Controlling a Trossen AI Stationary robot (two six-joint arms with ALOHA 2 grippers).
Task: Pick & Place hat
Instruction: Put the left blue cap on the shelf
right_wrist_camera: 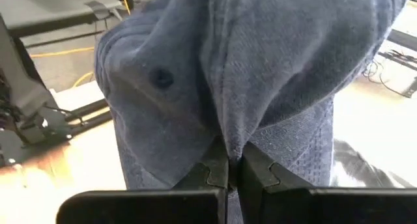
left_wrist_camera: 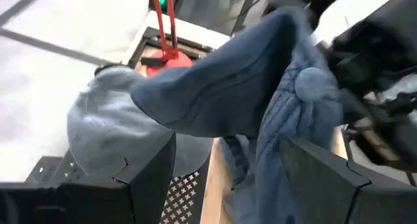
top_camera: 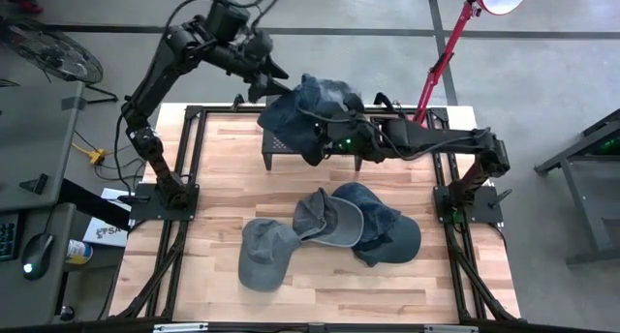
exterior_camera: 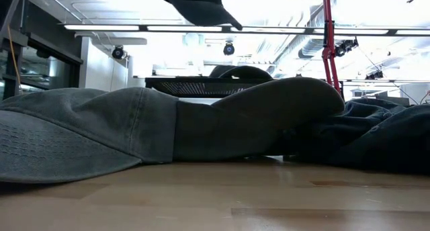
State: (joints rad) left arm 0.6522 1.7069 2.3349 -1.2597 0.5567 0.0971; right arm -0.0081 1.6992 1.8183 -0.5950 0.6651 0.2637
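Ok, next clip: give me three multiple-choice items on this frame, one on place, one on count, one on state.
1. Where is the blue hat?
A. flat on the table
B. lifted over the black mesh rack
C. on the floor

2. How many hats lie on the wooden table?
A. one
B. three
C. six

3. The right end effector is:
A. wide open
B. out of view
C. shut on the blue hat

Answers: 1 B, the high view shows it raised above the rack. 2 B, three lie in a cluster. 3 C, the right wrist view shows fabric pinched between closed fingers.
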